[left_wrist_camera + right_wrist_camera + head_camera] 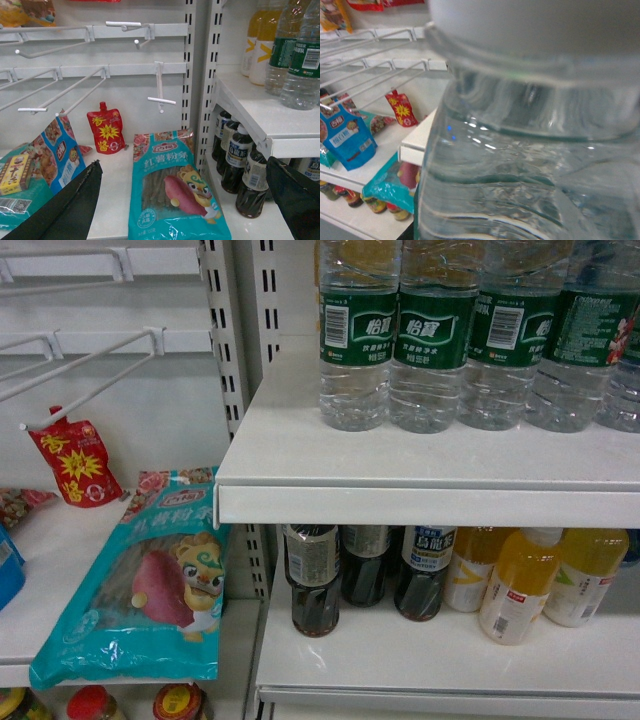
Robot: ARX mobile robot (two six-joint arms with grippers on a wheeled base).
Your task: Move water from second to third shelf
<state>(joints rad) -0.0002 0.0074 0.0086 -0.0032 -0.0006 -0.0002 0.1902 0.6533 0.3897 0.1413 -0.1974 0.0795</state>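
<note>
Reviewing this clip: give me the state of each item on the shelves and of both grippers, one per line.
water bottles: upright in a row on the upper shelf.
dark drink bottles: upright on the shelf below.
orange juice bottles: upright on that lower shelf.
teal noodle bag: propped at a tilt, sealed.
red pouch: upright, cap on.
left gripper: open, empty.
right gripper: fingers not visible; a clear bottle fills its camera.

Clear ribbed water bottles [433, 335] with green labels stand upright in a touching row on the upper white shelf [400, 475], near its front.
</note>
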